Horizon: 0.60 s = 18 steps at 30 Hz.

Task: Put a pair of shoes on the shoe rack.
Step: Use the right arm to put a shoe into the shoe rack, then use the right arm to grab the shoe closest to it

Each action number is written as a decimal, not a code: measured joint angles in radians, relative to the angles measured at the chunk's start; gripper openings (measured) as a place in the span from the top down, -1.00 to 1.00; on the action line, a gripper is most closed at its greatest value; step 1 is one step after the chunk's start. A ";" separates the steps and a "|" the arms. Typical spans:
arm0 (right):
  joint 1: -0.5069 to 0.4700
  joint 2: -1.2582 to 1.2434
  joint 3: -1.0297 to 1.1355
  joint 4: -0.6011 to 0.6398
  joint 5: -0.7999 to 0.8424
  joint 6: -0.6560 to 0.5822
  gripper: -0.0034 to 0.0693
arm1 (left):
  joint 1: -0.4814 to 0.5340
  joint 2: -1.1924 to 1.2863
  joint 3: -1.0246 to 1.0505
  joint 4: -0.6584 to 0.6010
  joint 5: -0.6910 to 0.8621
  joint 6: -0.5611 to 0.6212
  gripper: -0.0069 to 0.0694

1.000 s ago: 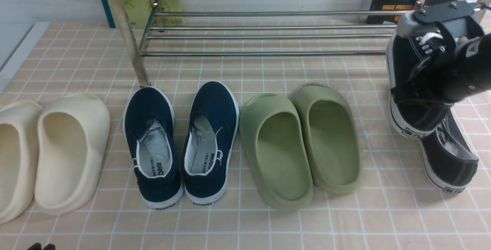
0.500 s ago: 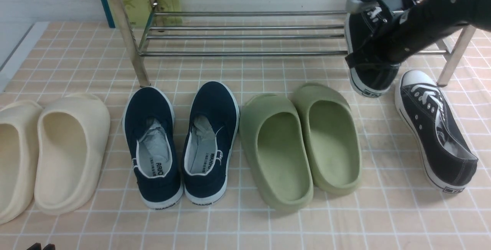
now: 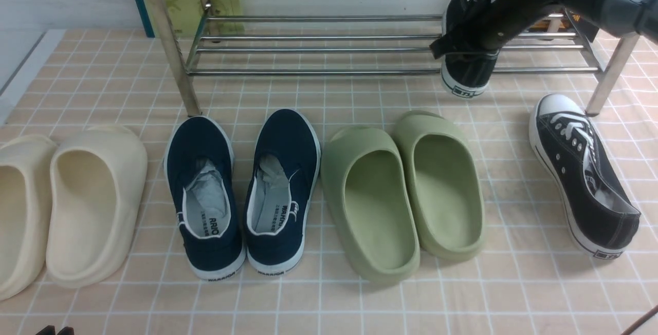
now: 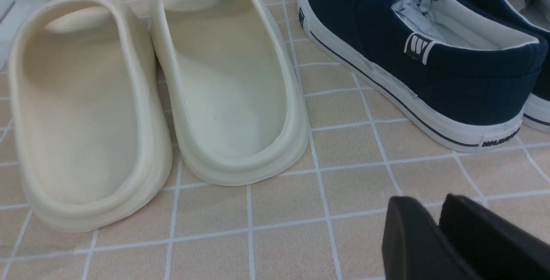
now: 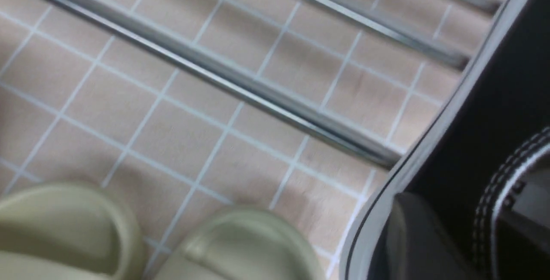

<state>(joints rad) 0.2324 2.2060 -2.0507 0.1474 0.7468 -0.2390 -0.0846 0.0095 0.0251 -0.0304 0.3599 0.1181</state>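
My right gripper is opening on one black lace-up sneaker, its fingers still astride the side wall. The sneaker is tilted, toe up and heel down, over the right part of the chrome shoe rack's lower tier. In the right wrist view the sneaker fills the corner, with one finger against its outer wall and rack tubes below. The second sneaker lies on the tiled cloth at the right, in front of the rack's right leg. My left gripper is partly open and empty, low at the near left.
Three other pairs stand in a row in front of the rack: cream slides, navy slip-ons and green slides. The rack's left leg and right leg stand on the cloth. Books lean behind the rack.
My right gripper has carried the sneaker leftward and away from me, from above the second sneaker to over the rack's lower tier. The second sneaker now shows fully. The left arm has not moved.
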 joint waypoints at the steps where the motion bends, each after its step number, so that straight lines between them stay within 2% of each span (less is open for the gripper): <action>1: 0.000 -0.003 -0.002 0.000 0.004 0.000 0.28 | 0.000 0.000 0.000 0.000 0.000 0.000 0.46; 5: 0.000 -0.043 -0.001 -0.001 0.075 0.000 -0.27 | 0.000 0.000 0.000 0.000 0.000 0.000 0.45; 8: 0.000 -0.114 0.018 -0.002 0.117 -0.002 -0.49 | 0.000 0.000 0.000 0.000 0.000 0.000 0.45; 11: 0.000 -0.197 0.030 -0.007 0.170 -0.003 -0.56 | 0.000 0.000 0.000 0.000 0.000 0.000 0.43; 15: 0.000 -0.289 0.030 -0.027 0.259 0.024 -0.52 | 0.000 0.000 0.000 0.000 0.000 0.000 0.43; 18: 0.000 -0.374 0.057 -0.113 0.428 0.160 -0.49 | 0.000 0.000 0.000 0.000 0.000 0.000 0.41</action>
<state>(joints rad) 0.2324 1.8318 -1.9936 0.0347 1.1747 -0.0787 -0.0846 0.0095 0.0251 -0.0304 0.3599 0.1181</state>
